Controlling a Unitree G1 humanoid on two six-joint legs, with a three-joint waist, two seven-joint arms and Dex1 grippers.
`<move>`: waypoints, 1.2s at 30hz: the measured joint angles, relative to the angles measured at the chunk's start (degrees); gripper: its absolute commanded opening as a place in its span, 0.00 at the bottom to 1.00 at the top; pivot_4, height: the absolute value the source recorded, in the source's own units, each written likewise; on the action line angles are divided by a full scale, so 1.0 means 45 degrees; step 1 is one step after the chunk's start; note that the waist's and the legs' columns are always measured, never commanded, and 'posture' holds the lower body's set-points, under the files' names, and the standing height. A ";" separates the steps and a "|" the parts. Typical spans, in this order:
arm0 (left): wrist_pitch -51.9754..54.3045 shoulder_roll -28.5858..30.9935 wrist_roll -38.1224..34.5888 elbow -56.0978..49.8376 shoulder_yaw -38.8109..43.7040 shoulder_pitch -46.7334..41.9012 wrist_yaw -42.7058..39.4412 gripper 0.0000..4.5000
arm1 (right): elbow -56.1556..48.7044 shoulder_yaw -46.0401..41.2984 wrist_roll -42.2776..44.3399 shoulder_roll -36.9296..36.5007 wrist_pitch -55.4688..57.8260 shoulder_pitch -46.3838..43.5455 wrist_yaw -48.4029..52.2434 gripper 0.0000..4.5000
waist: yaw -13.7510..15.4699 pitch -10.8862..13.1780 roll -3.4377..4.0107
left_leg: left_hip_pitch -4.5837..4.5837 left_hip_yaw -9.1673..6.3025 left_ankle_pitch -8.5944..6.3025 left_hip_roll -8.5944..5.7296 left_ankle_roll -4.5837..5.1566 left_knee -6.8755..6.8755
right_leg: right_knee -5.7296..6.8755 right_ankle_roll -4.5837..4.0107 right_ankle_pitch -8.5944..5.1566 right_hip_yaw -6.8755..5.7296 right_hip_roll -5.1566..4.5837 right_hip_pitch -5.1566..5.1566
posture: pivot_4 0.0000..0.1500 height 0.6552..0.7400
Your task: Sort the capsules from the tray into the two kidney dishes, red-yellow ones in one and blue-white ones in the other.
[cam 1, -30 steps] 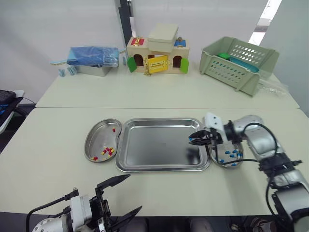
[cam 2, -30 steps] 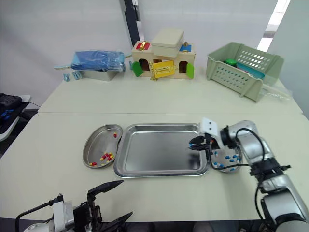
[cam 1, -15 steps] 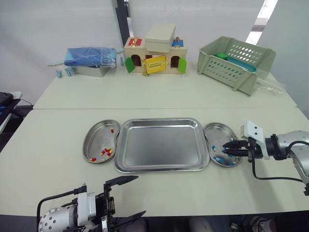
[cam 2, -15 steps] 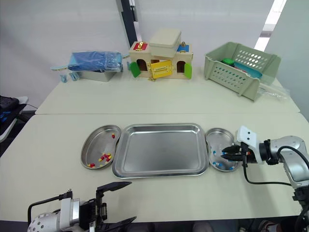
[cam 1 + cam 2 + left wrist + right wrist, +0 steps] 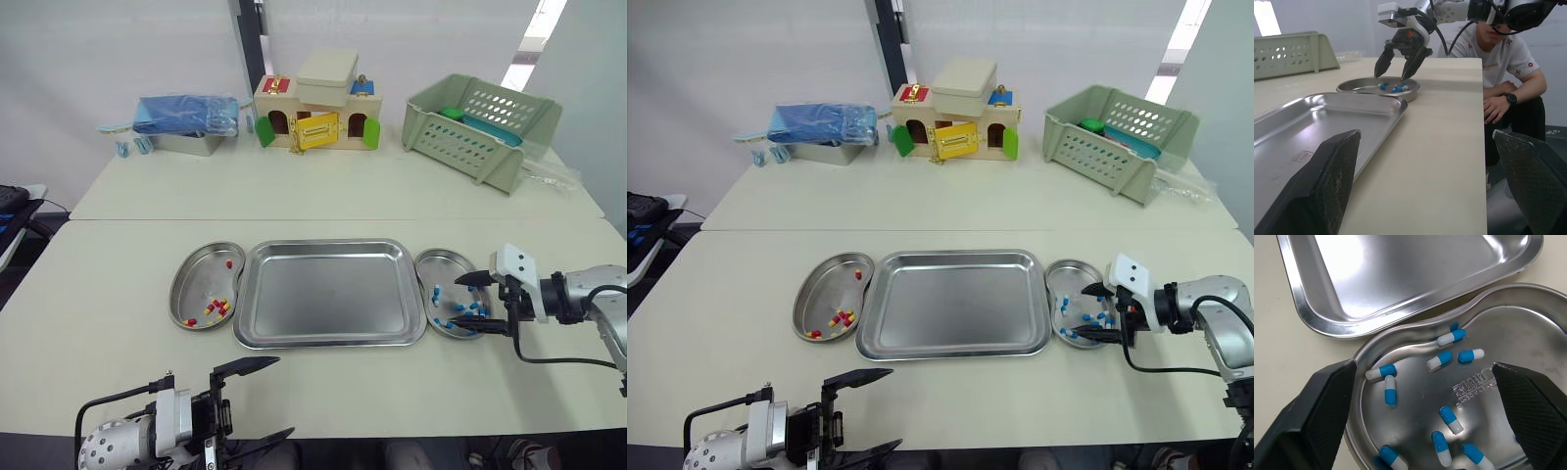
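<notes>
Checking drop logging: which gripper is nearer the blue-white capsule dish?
Right. The right gripper hangs over the dish, fingers open. The left gripper is low by the robot, far off past the tray.

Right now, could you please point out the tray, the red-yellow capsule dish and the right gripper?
tray (image 5: 328,294): left eye view, bare middle of its floor.
red-yellow capsule dish (image 5: 201,279): left eye view, bare floor.
right gripper (image 5: 456,305): left eye view, midway between its fingertips.

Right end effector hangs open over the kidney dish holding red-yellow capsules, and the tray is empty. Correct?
Not quite: that kidney dish holds blue-white capsules, as the right wrist view shows. The right end effector is open over it, and the tray is empty.
</notes>
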 measured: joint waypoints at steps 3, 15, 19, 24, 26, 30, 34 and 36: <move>0.0003 -0.0001 0.0004 0.0143 0.0122 -0.0136 0.0210 1.00 | -0.0124 -0.0178 0.0236 -0.0032 0.0202 0.0044 -0.0074 0.99 | 0.0005 0.0000 0.0000 | -0.0001 -0.0001 0.0000 0.0000 0.0000 0.0000 | 0.0000 0.0000 0.0000 -0.0001 0.0000 0.0000 | 1.00 1.00; 0.2196 0.1239 -0.0037 -0.0608 0.3108 0.0207 0.3271 1.00 | 0.2110 -0.2021 0.1340 -0.0641 0.0078 0.0257 0.0195 0.99 | -0.0004 0.0004 -0.0008 | 0.0002 0.0001 0.0000 0.0001 0.0000 0.0001 | 0.0001 0.0000 0.0000 0.0000 -0.0002 0.0002 | 1.00 1.00; 0.4742 0.2823 -0.0162 -0.0964 0.5172 0.1969 0.4017 1.00 | 0.4358 -0.2105 0.0929 -0.1133 -0.0821 -0.0166 0.0509 0.99 | -0.0085 0.0008 -0.0007 | 0.0009 0.0006 -0.0001 0.0001 0.0002 -0.0007 | 0.0004 0.0000 -0.0001 0.0005 0.0000 -0.0002 | 1.00 1.00; 0.7822 0.4593 -0.0225 0.0116 0.7407 0.2612 0.4082 1.00 | 0.5998 -0.2032 0.0464 -0.1164 -0.1807 -0.0709 0.0811 0.99 | -0.0167 0.0011 0.0002 | 0.0012 0.0007 -0.0001 0.0001 0.0001 -0.0007 | 0.0018 -0.0001 -0.0003 0.0003 0.0002 -0.0005 | 1.00 1.00; 0.7980 0.4733 -0.0055 0.1189 0.8124 0.2012 0.4217 1.00 | 0.6534 -0.1903 0.0345 -0.1162 -0.2113 -0.0829 0.0918 0.99 | -0.0163 0.0011 0.0001 | 0.0008 0.0007 -0.0001 0.0001 0.0001 -0.0008 | 0.0014 -0.0002 -0.0004 0.0000 0.0002 -0.0005 | 1.00 1.00; 0.8224 0.5448 0.0458 0.2828 0.8881 0.1011 0.4408 1.00 | 0.7164 -0.1796 0.0046 -0.1167 -0.2530 -0.1064 0.0954 0.99 | -0.0186 0.0012 0.0001 | 0.0007 0.0010 0.0000 0.0002 0.0000 -0.0008 | 0.0016 -0.0002 -0.0004 0.0004 0.0001 -0.0009 | 1.00 1.00; 0.8616 0.6375 0.1173 0.4201 0.9055 0.0543 0.4336 1.00 | 0.7477 -0.1689 -0.0103 -0.1165 -0.2725 -0.1122 0.0976 0.99 | -0.0257 0.0015 0.0006 | 0.0008 0.0011 0.0000 0.0003 0.0000 -0.0015 | 0.0023 -0.0002 -0.0004 0.0006 0.0002 -0.0019 | 1.00 1.00; 0.8544 0.6452 0.1382 0.4745 0.9092 0.0074 0.4297 1.00 | 0.7594 -0.1662 -0.0175 -0.1163 -0.2850 -0.1138 0.0980 0.99 | -0.0281 0.0015 0.0010 | 0.0007 0.0015 0.0000 0.0003 0.0000 -0.0015 | 0.0027 -0.0003 -0.0004 0.0008 0.0002 -0.0020 | 1.00 1.00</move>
